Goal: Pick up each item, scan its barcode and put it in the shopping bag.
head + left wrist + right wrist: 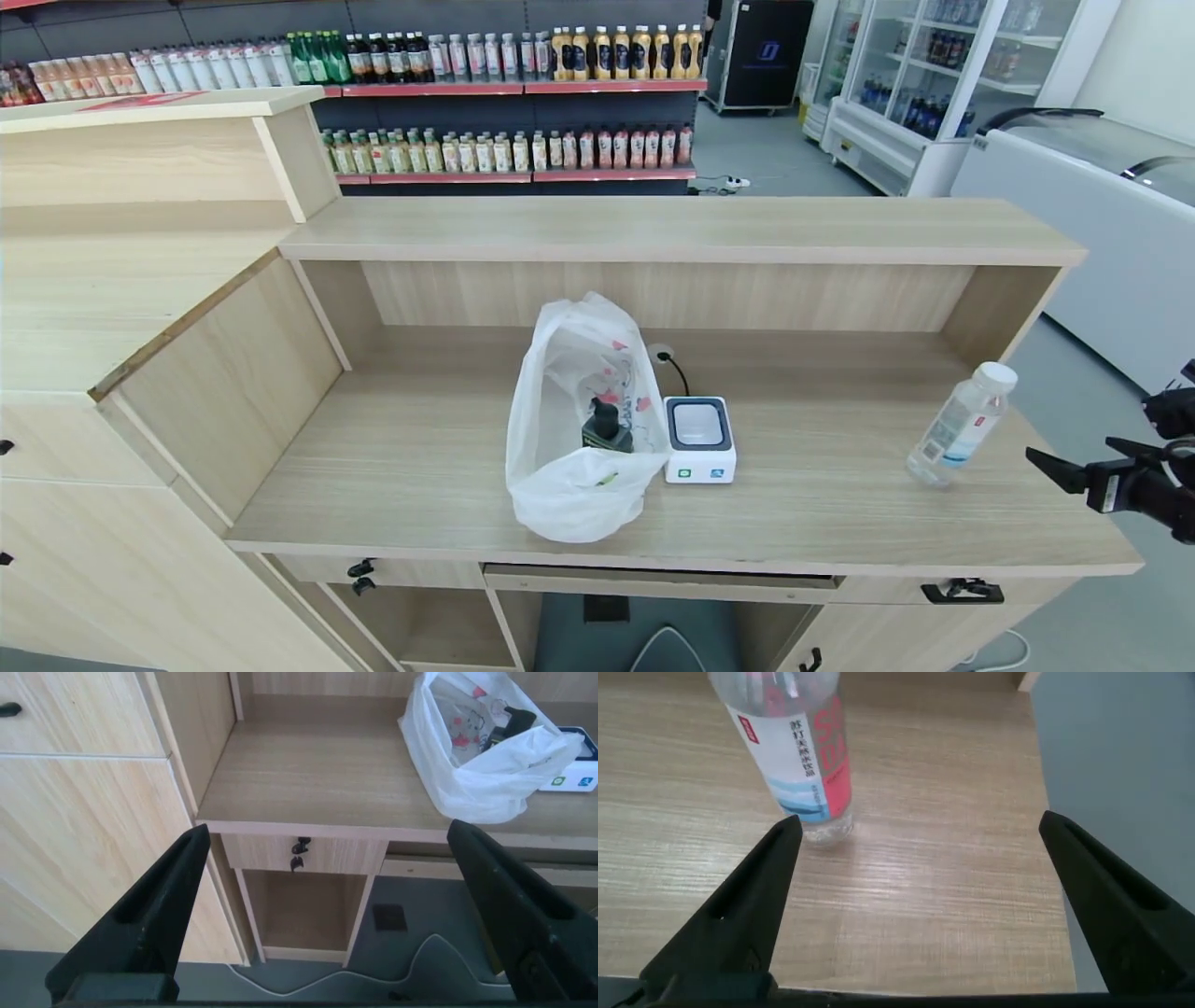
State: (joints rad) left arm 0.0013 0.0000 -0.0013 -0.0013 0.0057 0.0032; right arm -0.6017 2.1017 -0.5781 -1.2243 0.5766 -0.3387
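A: Fingers (738,915) of my right gripper (920,821) are spread wide, nothing held. Right wrist view: the water bottle (799,756) stands on the counter (952,915) ahead of the gap, nearer one finger, not touching.
B: Left side?
A: Left wrist view: the left gripper (327,831) is wide open too, empty. It's out front of the counter, well away from the scanner (577,765), past the shopping bag (476,756).
B: Head view?
A: Bottle is well right of the scanner, near the counter's right end. My right gripper is just beyond it, farther from the scanner. Bag sits against the scanner's left side, mouth open, with a dark item (605,425) inside.
B: Step?
A: The grasp, I'd say. I'd centre the gap on the bottle first. Then close gently on the labelled body, since thin plastic likely flexes. Can't see the barcode, so I'd leave the label mostly uncovered for the scanner window.
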